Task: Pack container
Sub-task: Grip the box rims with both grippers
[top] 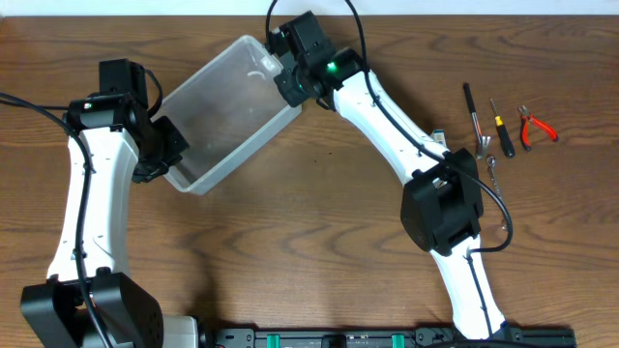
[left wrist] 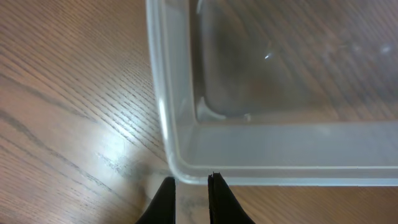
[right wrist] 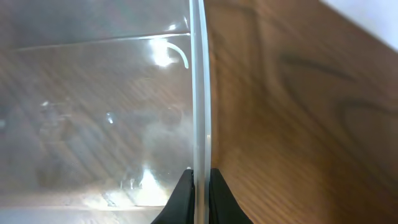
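The container (top: 227,111), a clear plastic tub, lies at an angle on the wooden table at the back left and looks empty. My right gripper (top: 288,85) is at its far right edge. In the right wrist view it (right wrist: 199,173) is shut on the thin rim (right wrist: 199,93), one finger inside the tub and one outside. My left gripper (top: 166,155) is at the tub's near left corner. In the left wrist view its fingers (left wrist: 191,179) stand a narrow gap apart, tips just at the rounded corner of the container (left wrist: 186,152), with only bare table between them.
Hand tools lie in a row at the right: a black-handled screwdriver (top: 472,111), a small yellow-banded screwdriver (top: 501,130), red-handled pliers (top: 535,128) and a small metal tool (top: 491,166). The right arm's elbow (top: 443,208) hangs over the table right of centre.
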Robot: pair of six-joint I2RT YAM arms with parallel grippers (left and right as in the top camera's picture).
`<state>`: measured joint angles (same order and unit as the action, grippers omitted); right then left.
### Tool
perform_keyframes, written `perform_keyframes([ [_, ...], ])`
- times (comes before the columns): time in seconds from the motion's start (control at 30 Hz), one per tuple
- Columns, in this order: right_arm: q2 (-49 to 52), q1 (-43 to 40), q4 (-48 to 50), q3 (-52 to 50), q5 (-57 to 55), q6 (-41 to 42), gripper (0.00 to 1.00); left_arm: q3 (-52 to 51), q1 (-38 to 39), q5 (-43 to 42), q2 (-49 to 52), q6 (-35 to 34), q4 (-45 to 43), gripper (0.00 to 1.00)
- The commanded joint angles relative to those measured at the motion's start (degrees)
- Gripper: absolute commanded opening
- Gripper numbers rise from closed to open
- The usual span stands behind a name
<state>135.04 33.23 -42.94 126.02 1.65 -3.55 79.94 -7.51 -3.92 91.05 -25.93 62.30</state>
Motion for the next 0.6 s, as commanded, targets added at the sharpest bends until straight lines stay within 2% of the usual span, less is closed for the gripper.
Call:
perform_keyframes([
  [0.0,-2.0,-0.3,-0.5,2.5,-0.8,1.0,0.01,-0.2,-0.2,0.1,0.5,-0.3,0.2,0.10],
  [0.2,-2.3,-0.6,-2.4,2.6,-0.9,4.2,0.01,-0.2,-0.2,0.1,0.5,-0.3,0.6,0.10],
  [0.23,-2.4,-0.7,-2.8,2.6,-0.9,4.4,0.01,-0.2,-0.2,0.1,0.5,-0.3,0.6,0.06],
  [0.33,-2.9,-0.9,-3.4,2.6,-1.7,4.4,0.01,-0.2,-0.2,0.1,0.5,-0.4,0.6,0.06],
  [0.47,-3.1,-1.1,-4.4,2.6,-3.3,4.3,0.01,-0.2,-0.2,1.8,0.5,-4.9,1.3,0.06],
  [0.57,-3.2,-1.1,-5.0,2.6,-4.8,4.3,0.01,-0.2,-0.2,2.2,0.6,-5.0,1.2,0.06],
])
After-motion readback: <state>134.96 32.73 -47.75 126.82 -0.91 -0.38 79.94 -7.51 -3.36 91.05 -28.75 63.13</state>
